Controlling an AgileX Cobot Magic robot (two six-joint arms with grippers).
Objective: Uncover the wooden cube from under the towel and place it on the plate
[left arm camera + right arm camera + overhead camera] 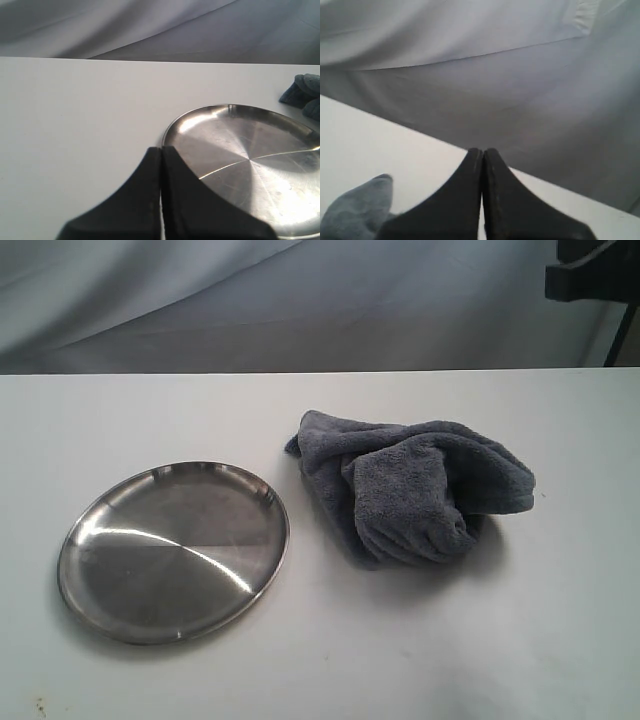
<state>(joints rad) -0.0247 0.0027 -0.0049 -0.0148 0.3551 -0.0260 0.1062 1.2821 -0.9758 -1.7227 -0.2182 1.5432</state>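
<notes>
A: What takes up most of the scene?

B: A white worktop (470,660) that runs the full width. A grey draped backdrop (300,300) hangs behind its far edge.

A: And what is on it?

B: Two things. The towel (420,495), blue-grey and fluffy, lies bunched in a loose heap with deep folds, right of the middle in the exterior view. The plate (175,552), round shiny steel with a low rim, lies flat to the left of it and a little nearer the camera. Its whole face shows and catches the light. The two are near each other but apart, with a strip of bare worktop between them.

A: The hands?

B: The left hand (161,150) has its two black fingers pressed together and holds nothing. In its wrist view the tips line up with the plate's rim, but they are well above it and do not touch it. A corner of the towel shows beyond the plate.

A: And the other one?

B: The right hand (483,150) is closed the same way, with its fingers flush and empty. It points across the worktop towards the backdrop, and the towel lies well below its fingers.

A: Where is the cube?

B: It is hidden in every view. I cannot tell whether it lies beneath the towel.
</notes>
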